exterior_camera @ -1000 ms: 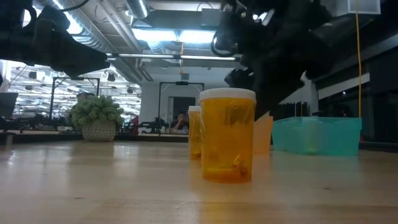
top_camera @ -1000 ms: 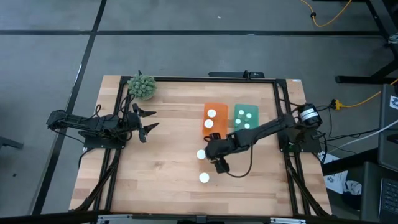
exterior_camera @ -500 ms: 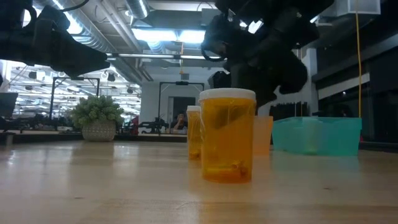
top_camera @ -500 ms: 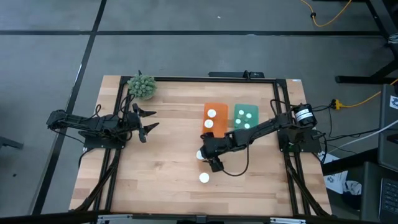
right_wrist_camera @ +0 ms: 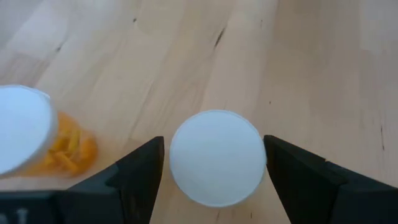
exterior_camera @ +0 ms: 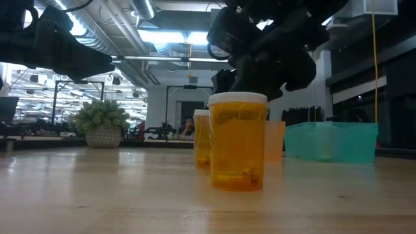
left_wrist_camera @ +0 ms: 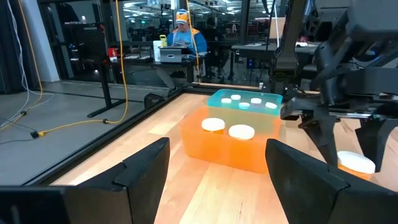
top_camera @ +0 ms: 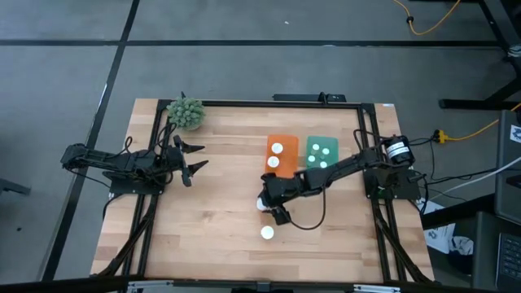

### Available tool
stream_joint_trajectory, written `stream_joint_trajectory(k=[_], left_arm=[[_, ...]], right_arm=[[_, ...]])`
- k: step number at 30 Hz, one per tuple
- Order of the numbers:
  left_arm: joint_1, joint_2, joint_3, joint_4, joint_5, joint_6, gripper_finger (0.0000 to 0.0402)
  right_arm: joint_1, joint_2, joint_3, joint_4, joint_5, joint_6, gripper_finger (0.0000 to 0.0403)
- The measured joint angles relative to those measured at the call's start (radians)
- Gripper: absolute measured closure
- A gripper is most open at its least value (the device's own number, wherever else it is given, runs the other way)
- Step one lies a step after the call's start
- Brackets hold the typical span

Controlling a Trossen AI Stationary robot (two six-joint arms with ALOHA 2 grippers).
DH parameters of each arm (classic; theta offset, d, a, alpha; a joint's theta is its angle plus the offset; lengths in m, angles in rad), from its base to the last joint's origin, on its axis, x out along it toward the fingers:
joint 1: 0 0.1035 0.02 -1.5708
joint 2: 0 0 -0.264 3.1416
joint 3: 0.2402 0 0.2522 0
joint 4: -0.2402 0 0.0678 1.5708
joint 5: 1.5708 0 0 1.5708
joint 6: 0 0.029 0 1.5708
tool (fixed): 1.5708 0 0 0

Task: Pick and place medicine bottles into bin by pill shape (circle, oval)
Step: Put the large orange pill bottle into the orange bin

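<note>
The wooden table point(top_camera: 203, 220) is the biggest thing here, pale and smooth, with a black frame around it. Past the right gripper point(right_wrist_camera: 214, 163), toward the far edge, sit an orange bin point(top_camera: 282, 155) and a teal bin point(top_camera: 321, 151), side by side. Both already have white caps in them.

The right arm reaches out over the middle of the table. Its gripper hangs right above one medicine bottle point(right_wrist_camera: 215, 155), and the fingers are spread wide, one on each side of the white cap, not touching it. Nothing is grabbed yet. A second bottle point(right_wrist_camera: 28, 134) stands just beside it, close to one finger.

That second bottle looks orange and see-through, and the level camera shows pills lying at the bottom of it. I think these bottles are light, hard plastic and a bit slippery. They look tall, so a bump could tip one over. The best place to pinch is probably the round sides just under the cap.

The left gripper point(left_wrist_camera: 214, 177) waits far off near a small green plant point(top_camera: 186, 112), its fingers open and empty.

Behind the table is a big room with ceiling lights, desks and a person sitting far away.
</note>
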Motion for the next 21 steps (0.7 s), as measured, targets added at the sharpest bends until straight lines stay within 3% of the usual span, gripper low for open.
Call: stream_joint_trajectory(k=[15,21], left_arm=[[0.000,0.000,0.000,0.000,0.001,0.000,0.0145],[0.000,0.000,0.000,0.000,0.002,0.001,0.0145]], right_arm=[[-0.008,0.028,0.003,0.035,0.012,0.007,0.0130],[-0.008,0.028,0.011,0.024,0.009,0.026,0.0180]])
